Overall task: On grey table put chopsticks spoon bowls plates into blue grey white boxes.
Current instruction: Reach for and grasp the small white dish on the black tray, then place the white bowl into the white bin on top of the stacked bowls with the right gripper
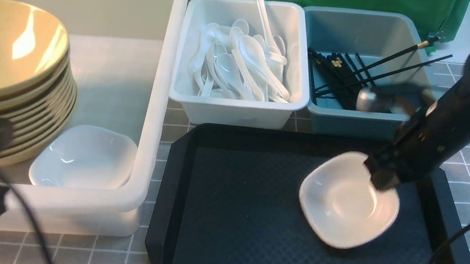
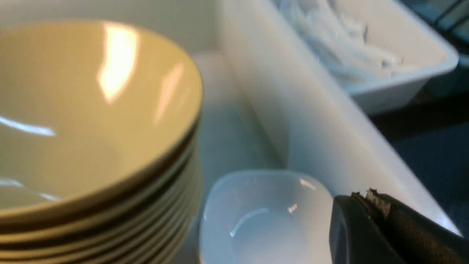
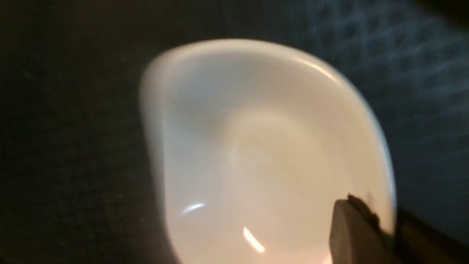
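White and glossy, the plate (image 1: pixel 340 202) sat on the right part of the black tray (image 1: pixel 231 218), with the right gripper (image 1: pixel 379 180) on its far right rim. In the right wrist view one finger (image 3: pixel 351 227) lay inside the rim and the other showed dark just outside it, so the gripper was closed down to the thickness of the rim and had the plate pinched. Whether the plate was lifted clear of the tray or only tipped could not be told.

The big white box (image 1: pixel 158 98) lay to the plate's left, across the whole tray. Inside it a second plate (image 1: pixel 83 158) rested in the near right corner, touching the stack of tan bowls (image 1: pixel 9 54). That corner looked the likely place for this plate, so the carry would run leftward and over the box's right wall.

The left gripper (image 2: pixel 368 200) hovered by the near side of the tan bowls, fingers pressed together and holding nothing. It was the nearer arm to the box, but the right arm held the plate.
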{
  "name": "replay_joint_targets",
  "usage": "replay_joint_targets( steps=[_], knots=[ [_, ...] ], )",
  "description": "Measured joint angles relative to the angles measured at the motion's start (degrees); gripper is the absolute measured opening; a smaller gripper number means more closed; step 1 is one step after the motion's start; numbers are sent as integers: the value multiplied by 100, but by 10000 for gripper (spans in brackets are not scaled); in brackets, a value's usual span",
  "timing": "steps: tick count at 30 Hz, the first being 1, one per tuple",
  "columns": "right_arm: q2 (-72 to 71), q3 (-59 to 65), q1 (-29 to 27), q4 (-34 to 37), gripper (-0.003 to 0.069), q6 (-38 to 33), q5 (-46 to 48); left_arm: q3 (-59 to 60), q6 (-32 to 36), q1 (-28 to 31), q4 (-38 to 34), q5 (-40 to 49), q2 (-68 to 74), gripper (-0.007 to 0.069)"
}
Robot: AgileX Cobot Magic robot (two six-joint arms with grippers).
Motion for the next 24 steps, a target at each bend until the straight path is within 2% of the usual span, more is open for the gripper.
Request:
replay_joint_targets(
  steps=[5,6,8,11,12,13,14,18,21,24],
  knots=[
    [-660,-546,76,1015,67,-422,-36,0,-36,0,322,64,-841,-11],
    [-739,-861,293,1702,67,-741,-115,0,-161,0,386,87,-1022,-11],
    [-696,-1140,639,2293,67,-1011,-279,0,-326,0,398,116,-1099,-11],
    [-361,-1625,1574,2779,67,-1429,-726,0,-536,0,410,290,-1104,-11],
    [-286,-1699,1640,2798,67,-1455,-802,0,-570,0,410,322,-1098,-10],
    [68,-2017,2198,2885,67,-1718,-1077,0,-664,0,403,480,-1098,-10],
    [324,-2239,2466,2901,67,-1839,-1220,0,-717,0,387,597,-1098,-10],
    [1358,-3223,3124,2662,67,-2025,-1357,-145,-894,0,294,1187,-1098,-10],
    [2046,-3782,3287,2028,68,-1782,-1305,-351,-931,0,292,1493,-1098,-10],
    [2562,-4119,3321,1683,79,-1566,-1317,-470,-936,0,373,1563,-1104,-8]
  ],
)
